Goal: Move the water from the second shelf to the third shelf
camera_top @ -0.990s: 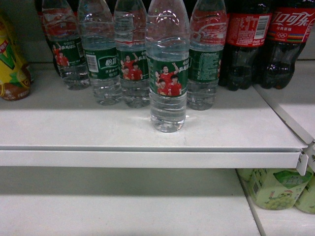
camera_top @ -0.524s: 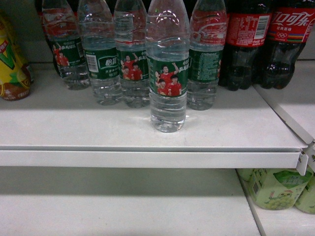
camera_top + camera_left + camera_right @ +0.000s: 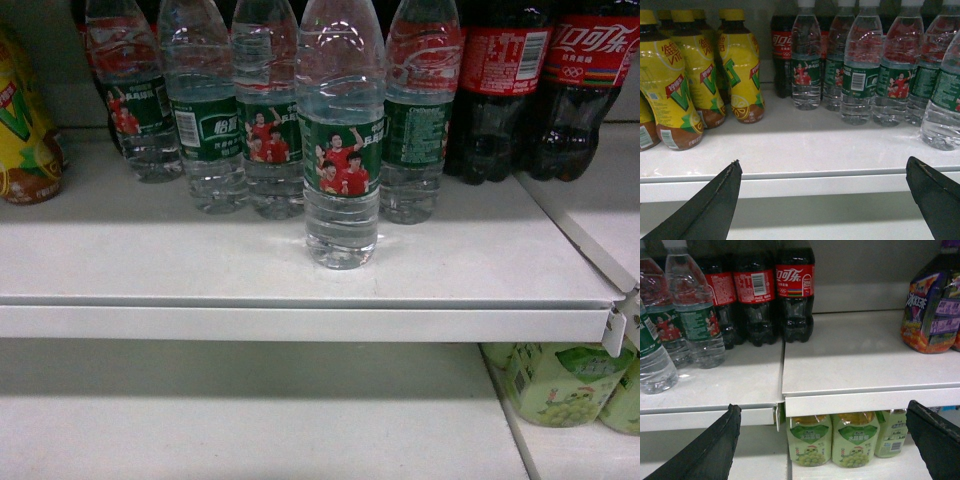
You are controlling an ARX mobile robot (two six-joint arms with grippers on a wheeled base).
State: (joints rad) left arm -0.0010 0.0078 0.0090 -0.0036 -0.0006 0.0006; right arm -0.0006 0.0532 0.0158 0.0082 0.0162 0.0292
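Lining up on the front water bottle (image 3: 341,150) at frame center; both grippers spread wide, empty, grab comes next.

Both grippers open, neither arm in the head view.

The left gripper (image 3: 822,200) shows in its wrist view as two dark fingers (image 3: 715,207) at the lower corners, spread wide with nothing between them. The right gripper (image 3: 822,440) looks the same in its own wrist view: dark fingers (image 3: 712,450) far apart, jaws holding nothing and touching nothing.
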